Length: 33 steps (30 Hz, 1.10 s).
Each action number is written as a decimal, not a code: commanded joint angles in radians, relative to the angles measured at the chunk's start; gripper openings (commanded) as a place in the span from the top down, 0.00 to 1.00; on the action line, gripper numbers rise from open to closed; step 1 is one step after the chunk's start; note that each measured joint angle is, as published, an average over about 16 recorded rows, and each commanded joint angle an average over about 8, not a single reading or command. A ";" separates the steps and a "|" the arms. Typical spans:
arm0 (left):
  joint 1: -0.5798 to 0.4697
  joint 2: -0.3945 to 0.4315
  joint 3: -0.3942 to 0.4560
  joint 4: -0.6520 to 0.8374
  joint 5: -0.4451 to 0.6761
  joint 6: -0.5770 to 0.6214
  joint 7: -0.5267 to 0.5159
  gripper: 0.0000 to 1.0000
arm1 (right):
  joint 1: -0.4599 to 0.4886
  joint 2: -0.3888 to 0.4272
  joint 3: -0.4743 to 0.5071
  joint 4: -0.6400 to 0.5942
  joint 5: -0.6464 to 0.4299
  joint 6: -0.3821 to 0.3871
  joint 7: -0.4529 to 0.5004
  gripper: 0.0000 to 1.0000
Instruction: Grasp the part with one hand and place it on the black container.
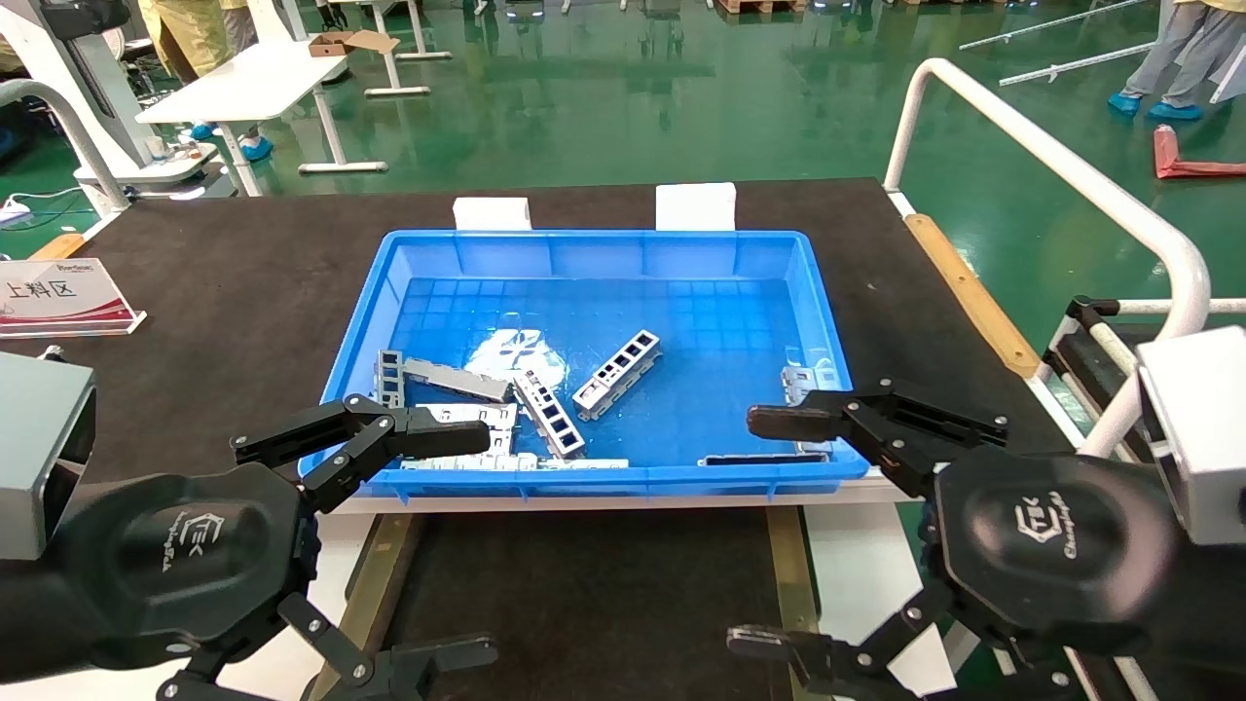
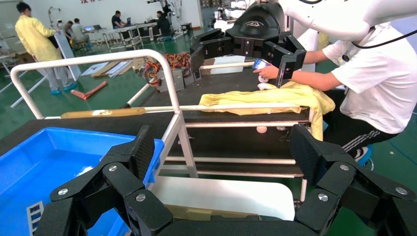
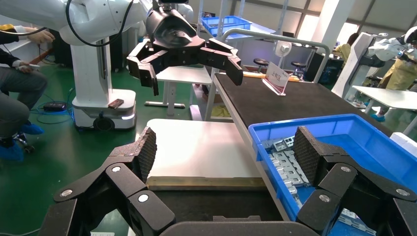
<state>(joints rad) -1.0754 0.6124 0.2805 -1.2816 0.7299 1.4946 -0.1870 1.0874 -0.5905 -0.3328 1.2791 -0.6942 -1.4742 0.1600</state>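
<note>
Green factory floor behind; your part (image 1: 617, 374) lay ungrasped in the bin (image 1: 604, 248), left tool (image 1: 375, 545) and right tool (image 1: 779, 531) spread empty, black container (image 1: 594, 594) bare.

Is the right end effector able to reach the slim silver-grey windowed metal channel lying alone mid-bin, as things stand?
Probably yes. The right end effector is open at the bright blue plastic bin's near rim, and the slim silver-grey windowed metal channel lies uncovered, apart from the other parts.

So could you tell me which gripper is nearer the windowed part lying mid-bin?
Left. The left gripper hangs at the blue bin's near-left corner; the right gripper is near-right, farther from the part.
</note>
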 commanded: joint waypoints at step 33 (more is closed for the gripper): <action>-0.050 0.044 0.029 0.046 0.082 -0.040 0.022 0.00 | 0.001 0.000 -0.001 -0.001 0.000 0.000 -0.001 0.00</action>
<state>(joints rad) -1.1307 0.6623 0.3133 -1.2286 0.8181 1.4546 -0.1628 1.0880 -0.5905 -0.3335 1.2783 -0.6939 -1.4746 0.1595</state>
